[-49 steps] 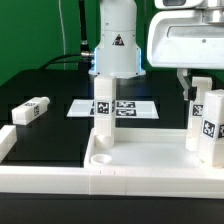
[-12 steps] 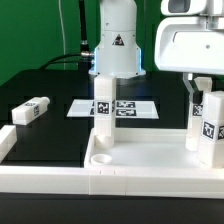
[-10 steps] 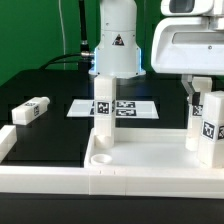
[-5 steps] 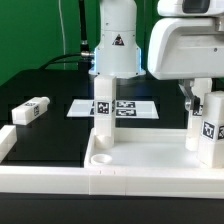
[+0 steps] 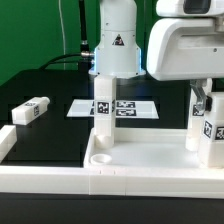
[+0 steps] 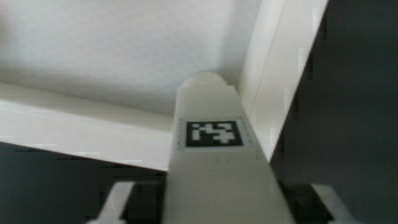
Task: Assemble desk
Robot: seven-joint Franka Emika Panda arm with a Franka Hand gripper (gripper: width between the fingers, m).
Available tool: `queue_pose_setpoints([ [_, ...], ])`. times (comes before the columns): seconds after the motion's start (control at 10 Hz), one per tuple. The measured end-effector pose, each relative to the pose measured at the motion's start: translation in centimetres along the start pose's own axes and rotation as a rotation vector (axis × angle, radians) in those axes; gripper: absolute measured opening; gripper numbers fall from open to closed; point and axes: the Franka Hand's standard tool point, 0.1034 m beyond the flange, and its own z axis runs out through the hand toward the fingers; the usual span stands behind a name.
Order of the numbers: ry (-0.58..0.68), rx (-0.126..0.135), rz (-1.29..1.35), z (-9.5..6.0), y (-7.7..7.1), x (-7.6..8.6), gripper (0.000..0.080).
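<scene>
Wrist view: leg [image 6: 217, 150] between pincer [image 6: 217, 205] fingers, tips cropped; cannot tell whether clamped.

Open black desk [image 5: 58, 130] lies at the exterior view's left, broken only by a loose leg [image 5: 30, 110]. Inside the tabletop [image 5: 150, 180], room is free between the standing leg [image 5: 102, 118] and the second leg [image 5: 212, 132] at the right edge, which the end effector [image 5: 204, 100] straddles.

Rimmed white tabletop [image 5: 150, 158], upright tagged leg [image 5: 103, 108]

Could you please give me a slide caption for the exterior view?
Gripper straddles an upright leg on the tabletop; another leg stands nearby.
</scene>
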Motion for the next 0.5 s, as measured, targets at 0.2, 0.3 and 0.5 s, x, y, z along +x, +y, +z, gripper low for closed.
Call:
queue_pose_setpoints([
  [0.2,0.000,0.004,0.023,0.00,0.10,0.00,0.0287],
  [0.3,0.001,0.022,0.131,0.02,0.37,-0.03,0.0287],
  [0.5,0.001,0.027,0.307,0.04,0.44,-0.03,0.0288],
])
